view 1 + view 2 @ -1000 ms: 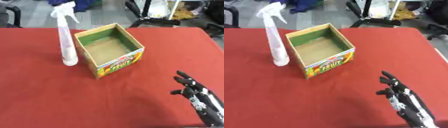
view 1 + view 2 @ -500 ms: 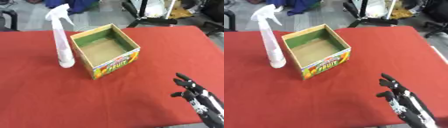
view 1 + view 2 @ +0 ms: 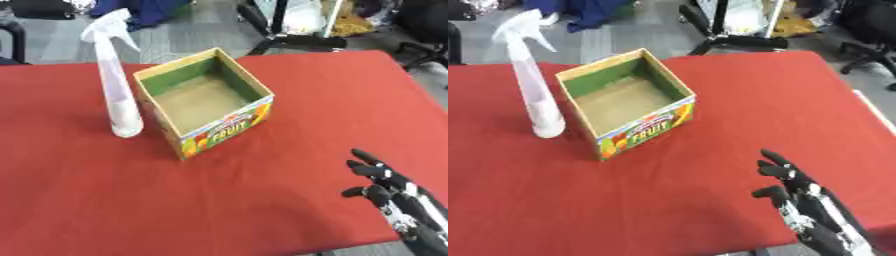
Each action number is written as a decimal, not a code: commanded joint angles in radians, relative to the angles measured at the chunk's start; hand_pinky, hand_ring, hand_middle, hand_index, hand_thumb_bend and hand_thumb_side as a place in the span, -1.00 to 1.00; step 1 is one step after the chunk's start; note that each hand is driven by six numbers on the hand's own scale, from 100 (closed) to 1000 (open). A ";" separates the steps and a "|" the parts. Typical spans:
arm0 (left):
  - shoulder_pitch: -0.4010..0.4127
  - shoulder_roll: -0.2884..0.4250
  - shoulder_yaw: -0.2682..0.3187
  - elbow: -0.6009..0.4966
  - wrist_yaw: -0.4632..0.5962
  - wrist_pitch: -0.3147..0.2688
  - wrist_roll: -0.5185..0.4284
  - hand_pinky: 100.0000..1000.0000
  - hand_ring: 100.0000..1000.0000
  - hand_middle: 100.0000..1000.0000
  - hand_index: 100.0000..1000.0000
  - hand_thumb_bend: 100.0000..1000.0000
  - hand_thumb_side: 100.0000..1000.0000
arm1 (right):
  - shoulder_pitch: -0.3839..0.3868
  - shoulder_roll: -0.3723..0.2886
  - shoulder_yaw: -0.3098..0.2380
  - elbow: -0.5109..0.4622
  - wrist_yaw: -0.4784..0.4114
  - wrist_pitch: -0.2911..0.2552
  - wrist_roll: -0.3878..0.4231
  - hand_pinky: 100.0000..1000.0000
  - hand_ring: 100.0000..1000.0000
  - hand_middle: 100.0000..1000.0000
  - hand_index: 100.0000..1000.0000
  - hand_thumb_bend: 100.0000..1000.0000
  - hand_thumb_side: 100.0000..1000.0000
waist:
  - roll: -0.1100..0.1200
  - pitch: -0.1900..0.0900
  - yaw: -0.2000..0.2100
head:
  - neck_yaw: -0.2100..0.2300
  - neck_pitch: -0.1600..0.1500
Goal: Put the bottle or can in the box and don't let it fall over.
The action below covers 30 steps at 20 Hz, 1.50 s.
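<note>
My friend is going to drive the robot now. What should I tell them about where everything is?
Right hand: open, idle near the lower right corner, holding nothing. Left hand: not in view.
Spray bottle: upright on the red table, just left of the box, outside it.
Box: open and empty.
Done: nothing yet.
Left: grasp the bottle, lift it, and set it upright inside the box.
</note>
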 commanded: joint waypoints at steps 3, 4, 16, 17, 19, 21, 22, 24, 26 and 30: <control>-0.017 -0.006 0.002 0.029 -0.045 0.001 0.045 0.49 0.48 0.18 0.60 -0.89 0.31 | -0.007 -0.014 0.001 -0.011 -0.004 -0.001 0.003 0.34 1.00 1.00 0.52 -1.00 -0.12 | 0.002 -0.008 -0.004 | -0.001 -0.013; -0.015 -0.009 0.002 0.036 -0.044 0.001 0.048 0.49 0.48 0.19 0.60 -0.89 0.32 | -0.008 -0.014 0.001 -0.011 -0.004 -0.001 0.003 0.34 1.00 1.00 0.52 -1.00 -0.12 | 0.002 -0.008 -0.004 | -0.001 -0.013; 0.005 -0.041 -0.013 0.078 -0.063 0.003 0.124 0.50 0.51 0.24 0.61 -0.78 0.34 | -0.008 -0.004 0.004 -0.011 -0.002 0.000 0.004 0.34 1.00 1.00 0.52 -1.00 -0.13 | -0.005 0.003 -0.013 | -0.002 -0.018; 0.007 -0.045 -0.016 0.081 -0.067 0.002 0.121 0.49 0.51 0.24 0.61 -0.79 0.34 | -0.008 -0.004 0.004 -0.011 -0.002 0.000 0.004 0.34 1.00 1.00 0.52 -1.00 -0.13 | -0.006 0.004 -0.014 | -0.001 -0.019; 0.010 -0.053 -0.017 0.087 -0.072 0.000 0.119 0.49 0.51 0.24 0.62 -0.80 0.31 | -0.007 -0.003 0.004 -0.011 -0.003 0.000 0.004 0.34 1.00 1.00 0.52 -1.00 -0.13 | -0.008 0.004 -0.015 | 0.000 -0.020; 0.012 -0.060 -0.019 0.091 -0.075 -0.002 0.125 0.48 0.50 0.22 0.61 -0.83 0.27 | -0.007 -0.002 0.005 -0.011 -0.003 0.000 0.005 0.34 1.00 1.00 0.52 -1.00 -0.13 | -0.010 0.005 -0.015 | 0.001 -0.021; 0.014 -0.062 -0.021 0.092 -0.075 -0.003 0.128 0.46 0.48 0.20 0.60 -0.87 0.22 | -0.007 -0.002 0.005 -0.011 -0.003 0.000 0.005 0.34 1.00 1.00 0.52 -1.00 -0.13 | -0.010 0.005 -0.015 | 0.001 -0.021; 0.016 -0.065 -0.024 0.094 -0.072 -0.007 0.133 0.42 0.43 0.12 0.56 -0.95 0.16 | -0.006 -0.001 0.005 -0.011 -0.003 0.000 0.006 0.34 1.00 1.00 0.52 -1.00 -0.13 | -0.011 0.005 -0.015 | 0.000 -0.021; 0.018 -0.066 -0.026 0.095 -0.063 -0.011 0.135 0.37 0.36 0.04 0.53 -0.99 0.15 | -0.006 -0.001 0.005 -0.011 -0.003 -0.001 0.006 0.34 1.00 1.00 0.52 -1.00 -0.13 | -0.011 0.006 -0.014 | 0.000 -0.022; 0.019 -0.063 -0.026 0.089 -0.035 -0.017 0.144 0.26 0.20 -0.13 0.40 -1.00 -0.04 | -0.006 -0.001 0.004 -0.011 -0.003 -0.001 0.006 0.34 1.00 1.00 0.52 -1.00 -0.13 | -0.012 0.005 -0.013 | -0.001 -0.023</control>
